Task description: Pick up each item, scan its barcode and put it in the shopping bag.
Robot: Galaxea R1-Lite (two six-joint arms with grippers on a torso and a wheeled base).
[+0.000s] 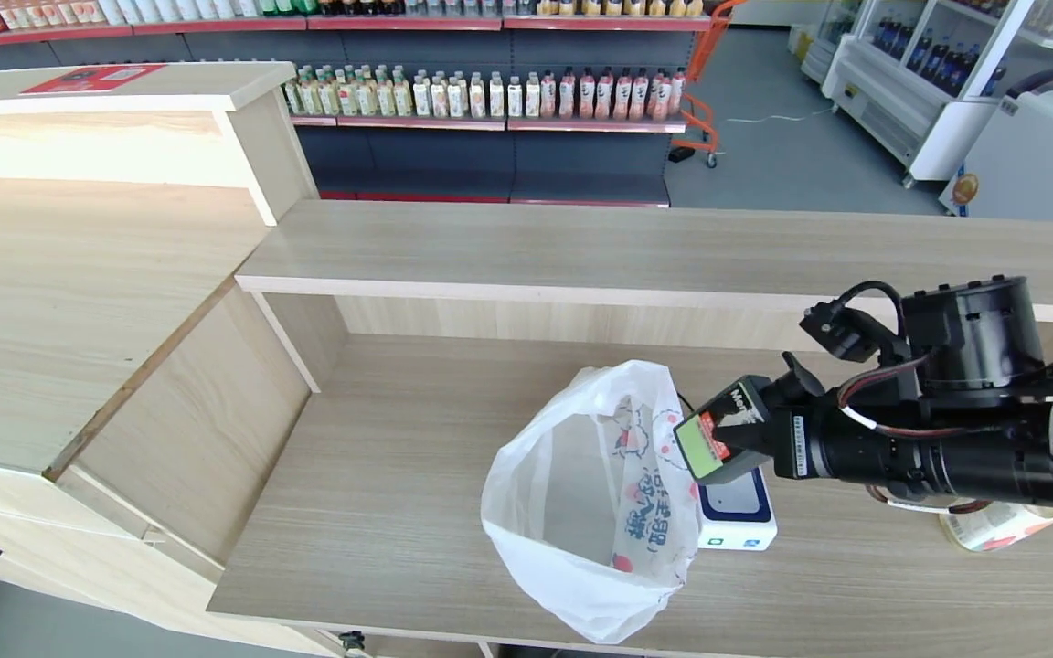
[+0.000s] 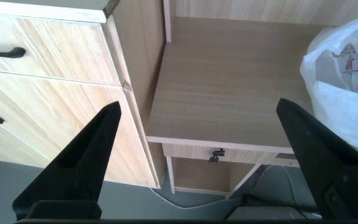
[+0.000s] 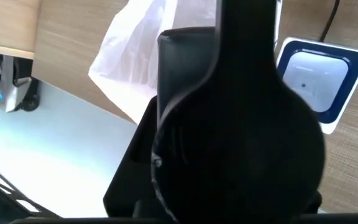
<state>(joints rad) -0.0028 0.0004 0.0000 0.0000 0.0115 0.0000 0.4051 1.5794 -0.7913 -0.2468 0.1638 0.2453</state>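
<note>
My right gripper [image 1: 764, 429] is shut on a small dark box [image 1: 717, 440] with a green face and a red label. It holds the box just above the white and blue scanner [image 1: 739, 521], beside the mouth of the white plastic shopping bag [image 1: 581, 512]. In the right wrist view the gripper itself blocks most of the picture, with the scanner [image 3: 316, 71] and the bag [image 3: 145, 50] behind it. My left gripper [image 2: 194, 165] hangs open and empty, high in front of the counter's near left corner.
A labelled container [image 1: 993, 528] lies on the counter under my right arm. The wooden counter [image 1: 380, 493] has a raised shelf [image 1: 673, 247] behind and a drawer cabinet [image 2: 48, 93] on its left. Store shelves with bottles stand far back.
</note>
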